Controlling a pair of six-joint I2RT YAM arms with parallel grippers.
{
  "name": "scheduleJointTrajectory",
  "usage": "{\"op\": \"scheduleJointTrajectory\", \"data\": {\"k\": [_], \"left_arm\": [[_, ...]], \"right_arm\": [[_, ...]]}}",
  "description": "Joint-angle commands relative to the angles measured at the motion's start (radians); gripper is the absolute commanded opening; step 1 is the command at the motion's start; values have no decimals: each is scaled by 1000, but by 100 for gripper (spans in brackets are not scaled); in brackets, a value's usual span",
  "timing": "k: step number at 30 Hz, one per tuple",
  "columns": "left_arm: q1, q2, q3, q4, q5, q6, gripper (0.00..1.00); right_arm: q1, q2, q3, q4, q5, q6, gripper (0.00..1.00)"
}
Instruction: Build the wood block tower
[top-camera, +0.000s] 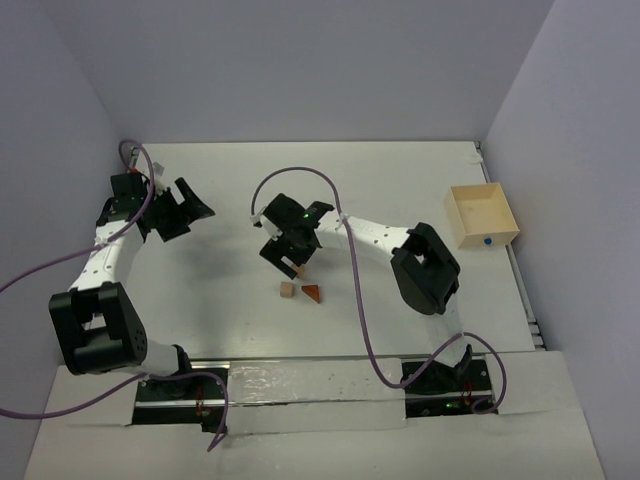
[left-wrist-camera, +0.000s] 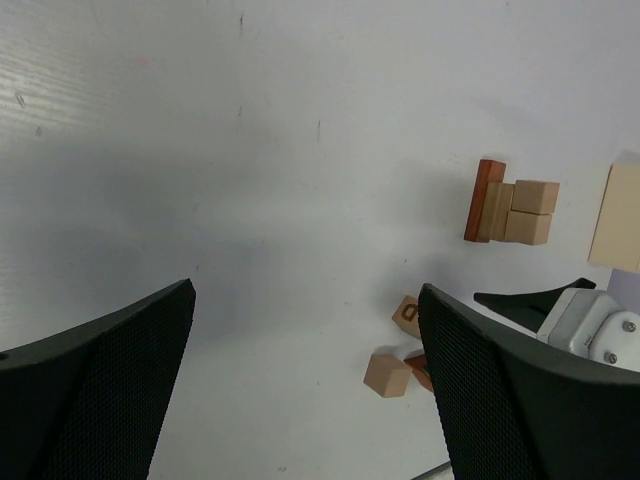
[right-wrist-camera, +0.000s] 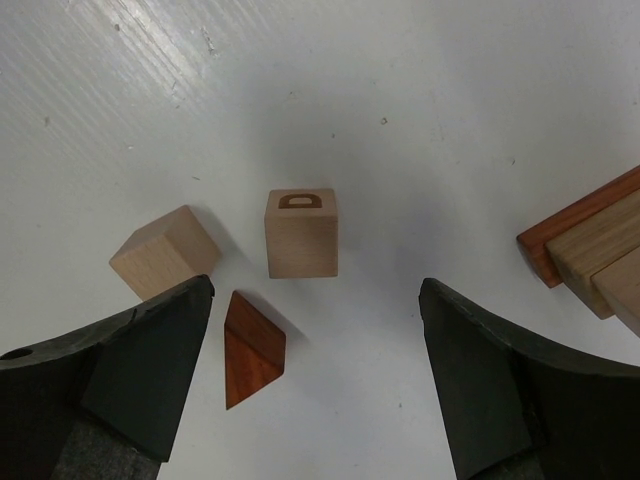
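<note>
Right wrist view, entry one: the right gripper (right-wrist-camera: 318, 290) is hanging low over the middle of the worktop (right-wrist-camera: 300, 80), its jaws standing wide apart, gripping nothing and touching nothing. It appears to be lining up on the loose wood blocks (top-camera: 288, 290) for a pick. Of these, the lettered tan cube (right-wrist-camera: 301, 232) is sitting just ahead of the gap between the fingers, the plain tan cube (right-wrist-camera: 165, 252) is lying near it to one side, and the reddish-brown wedge (right-wrist-camera: 253, 348) is resting closest to the gripper, apart from both cubes. Entry two: the tower (right-wrist-camera: 590, 250) is showing as a tight cluster of a reddish-brown slab and tan pieces touching one another, just beside the loose blocks near the worktop's centre. Whether it is standing or lying cannot be told. The loose pieces are probably sitting this near it to shorten each carry. Entry three: the left gripper (left-wrist-camera: 307, 290) is hovering toward the left edge, jaws likewise spread and empty, seemingly parked out of the way. Entry four: the pale box (top-camera: 478, 212) is sitting by the right edge.
</note>
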Motion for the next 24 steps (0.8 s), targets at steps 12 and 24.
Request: {"op": "scheduleJointTrajectory", "data": {"k": [12,24], "left_arm": [[0,36,70,9,6,-9,94],[0,60,85,3,12,-12,92]], "right_arm": [[-12,84,48,8,-50,-11,77],[-17,90,63,-11,-47,-9,27]]}}
